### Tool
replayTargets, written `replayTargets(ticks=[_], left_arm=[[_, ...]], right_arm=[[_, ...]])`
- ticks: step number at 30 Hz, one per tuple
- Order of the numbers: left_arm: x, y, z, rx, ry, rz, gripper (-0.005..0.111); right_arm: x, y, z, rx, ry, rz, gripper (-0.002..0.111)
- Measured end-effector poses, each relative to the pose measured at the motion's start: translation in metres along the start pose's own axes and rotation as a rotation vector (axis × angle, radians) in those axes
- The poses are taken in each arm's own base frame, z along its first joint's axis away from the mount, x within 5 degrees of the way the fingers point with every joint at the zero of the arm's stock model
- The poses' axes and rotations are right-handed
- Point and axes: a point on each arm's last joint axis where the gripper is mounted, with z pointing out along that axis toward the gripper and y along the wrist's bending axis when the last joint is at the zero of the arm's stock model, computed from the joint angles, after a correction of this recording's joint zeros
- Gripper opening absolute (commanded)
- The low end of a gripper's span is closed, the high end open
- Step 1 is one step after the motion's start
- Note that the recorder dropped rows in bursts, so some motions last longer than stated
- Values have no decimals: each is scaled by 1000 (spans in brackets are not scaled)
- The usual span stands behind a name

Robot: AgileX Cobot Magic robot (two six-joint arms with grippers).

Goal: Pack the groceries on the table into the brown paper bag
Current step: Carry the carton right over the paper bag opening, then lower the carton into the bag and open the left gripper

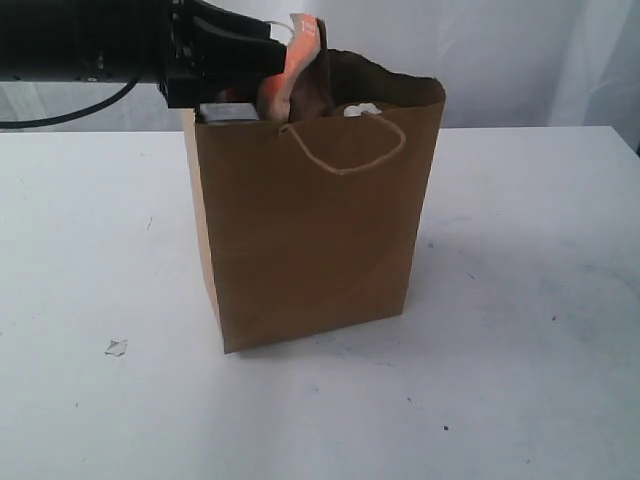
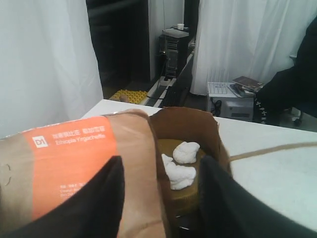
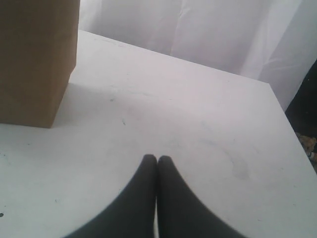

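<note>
**Exterior view.** A tall brown kraft paper bag point(image 1: 310, 240) stands upright at the middle of the flat white table point(image 1: 520, 330). The black left gripper point(image 1: 268, 52) reaches in from the left over the bag's mouth, where a brown pouch with an orange label point(image 1: 298, 62) sticks up.

**Left wrist view.** The jaws are apart. One finger point(image 2: 106, 198) lies against the pouch, and the other stands clear of it. A gold-lidded jar point(image 2: 190, 196) sits inside the bag.

**Right wrist view.** The right gripper point(image 3: 157, 166), jaws together and empty, hangs over the table, apart from the bag.
</note>
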Motion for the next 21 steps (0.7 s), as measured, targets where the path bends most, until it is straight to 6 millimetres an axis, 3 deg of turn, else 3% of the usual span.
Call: replayTargets(ticks=[6, 21], left_arm=[[0, 0, 0, 0, 0, 0, 57], [-31, -13, -19, -91, 7, 130, 56]], right_arm=[[0, 0, 0, 0, 0, 0, 0], [0, 0, 0, 0, 0, 0, 0]])
